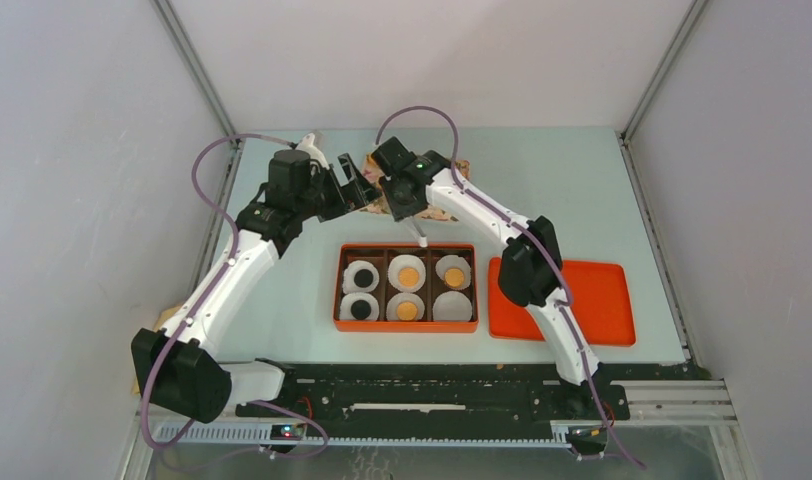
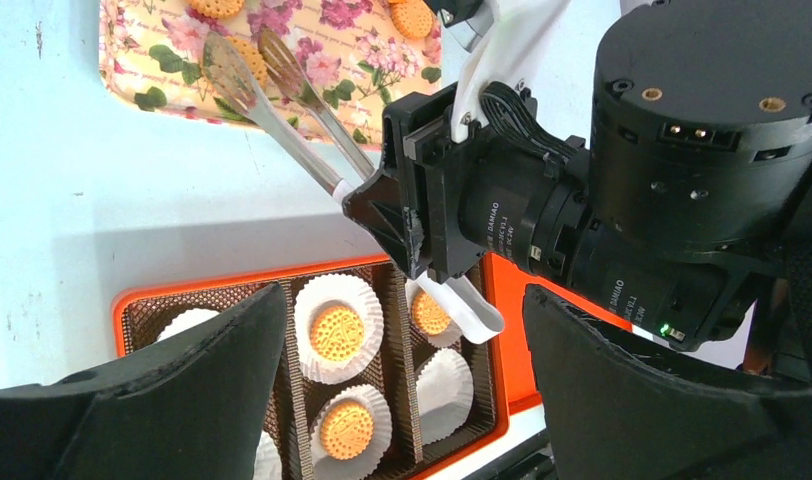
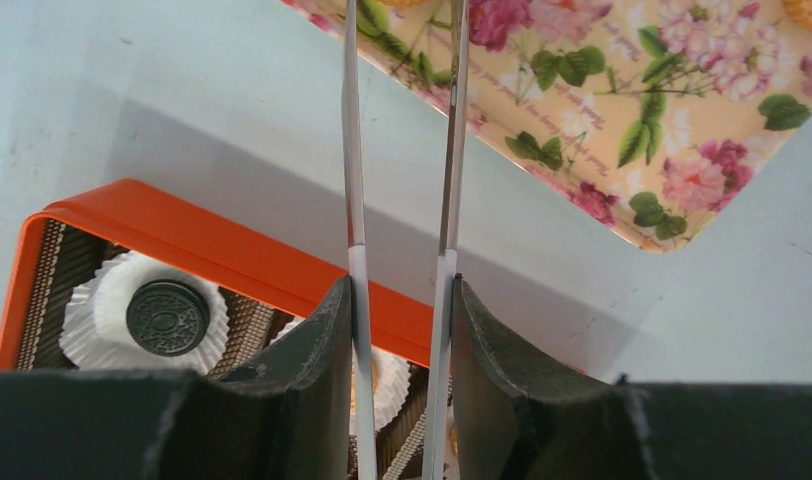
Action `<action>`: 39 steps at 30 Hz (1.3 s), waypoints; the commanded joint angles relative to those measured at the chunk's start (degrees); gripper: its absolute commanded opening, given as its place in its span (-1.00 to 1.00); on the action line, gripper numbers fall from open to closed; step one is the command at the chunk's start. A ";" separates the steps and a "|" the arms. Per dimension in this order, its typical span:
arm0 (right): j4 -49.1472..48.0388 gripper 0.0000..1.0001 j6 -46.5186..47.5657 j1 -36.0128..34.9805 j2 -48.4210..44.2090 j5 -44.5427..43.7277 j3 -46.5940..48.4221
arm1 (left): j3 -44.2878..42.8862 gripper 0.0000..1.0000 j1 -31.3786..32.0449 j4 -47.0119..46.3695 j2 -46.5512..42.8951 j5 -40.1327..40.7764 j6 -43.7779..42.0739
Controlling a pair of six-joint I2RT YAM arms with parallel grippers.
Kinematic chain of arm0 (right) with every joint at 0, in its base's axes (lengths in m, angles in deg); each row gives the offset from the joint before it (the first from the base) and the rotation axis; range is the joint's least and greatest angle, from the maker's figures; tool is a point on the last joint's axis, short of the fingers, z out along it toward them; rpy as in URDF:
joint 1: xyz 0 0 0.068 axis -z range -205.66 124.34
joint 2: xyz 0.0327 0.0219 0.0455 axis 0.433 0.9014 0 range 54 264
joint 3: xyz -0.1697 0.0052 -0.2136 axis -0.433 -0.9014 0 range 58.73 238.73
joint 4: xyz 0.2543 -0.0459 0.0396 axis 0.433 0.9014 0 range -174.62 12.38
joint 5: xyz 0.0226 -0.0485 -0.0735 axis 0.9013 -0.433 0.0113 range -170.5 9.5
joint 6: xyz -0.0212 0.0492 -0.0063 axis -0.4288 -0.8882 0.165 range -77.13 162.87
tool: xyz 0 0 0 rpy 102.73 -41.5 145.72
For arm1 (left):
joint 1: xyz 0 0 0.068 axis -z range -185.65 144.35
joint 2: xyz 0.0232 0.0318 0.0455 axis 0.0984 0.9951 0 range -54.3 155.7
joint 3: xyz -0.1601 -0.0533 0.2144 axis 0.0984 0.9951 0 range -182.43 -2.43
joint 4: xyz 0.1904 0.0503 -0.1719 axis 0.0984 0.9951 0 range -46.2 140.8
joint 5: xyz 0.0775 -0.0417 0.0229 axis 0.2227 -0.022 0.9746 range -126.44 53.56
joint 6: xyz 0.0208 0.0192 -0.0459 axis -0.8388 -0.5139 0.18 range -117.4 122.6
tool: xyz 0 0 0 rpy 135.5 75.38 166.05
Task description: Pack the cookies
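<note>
A: By my reading you're on the last fetch. Five cups in the box (image 1: pixel 407 327) hold cookies, two black on the left and three tan. Only the near-right cup (image 1: pixel 452 307) is bare.

B: Agreed. Your right pincer (image 3: pixel 400 300) is clamped on the tongs (image 2: pixel 302 130), one finger on each blade. The blades themselves stand apart. Their tips are out over the tray (image 3: pixel 622 110) at the far middle of the worktop (image 1: pixel 582 190).

A: The loose cookies (image 2: pixel 412 15) lie on that tray. One tan cookie (image 2: pixel 248 58) shows between the tong tips. I can't tell whether the blades touch it.

B: So your next move, I'd judge, is to settle the tips either side of that cookie. Then squeeze just enough to close the blades on its edge. Too hard and it could crack or flip out.

A: After that you need a lift and a swing back to the near-right cup. Keep it level over the box wall.

B: On pose, your right arm reaches far and left from its base, wrist bent down, with the tongs pointing away over the tray. Your left arm stretches far and right, so the two wrists sit close together.

A: Your left pincer (image 2: pixel 404 320) is spread wide and carries nothing. It hangs above the box's far edge, just left of the right wrist. Mind that crowding when you pull the tongs back.
</note>
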 commanded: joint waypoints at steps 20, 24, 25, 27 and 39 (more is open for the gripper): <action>-2.14 -0.71 -0.96 0.02 -47.01 -4.99 -39.87 | -0.93 0.84 -0.73 -2.15 1.71 -0.36 2.09; 1.69 -0.71 -4.35 -4.65 -52.95 -4.95 -46.74 | -1.04 0.84 -0.73 -2.41 1.78 -0.77 2.41; 2.92 -0.71 -5.50 -6.05 -54.53 -5.10 -48.55 | -1.11 0.84 -0.67 -2.50 1.80 -1.03 2.48; 5.68 -0.71 -8.40 -8.74 -56.67 -5.62 -50.74 | -1.14 0.84 -0.57 -2.60 1.76 -1.24 2.45; 14.59 -0.70 -21.77 -23.17 -60.71 -3.95 -56.03 | -0.29 0.83 1.33 -2.91 1.65 -1.22 2.61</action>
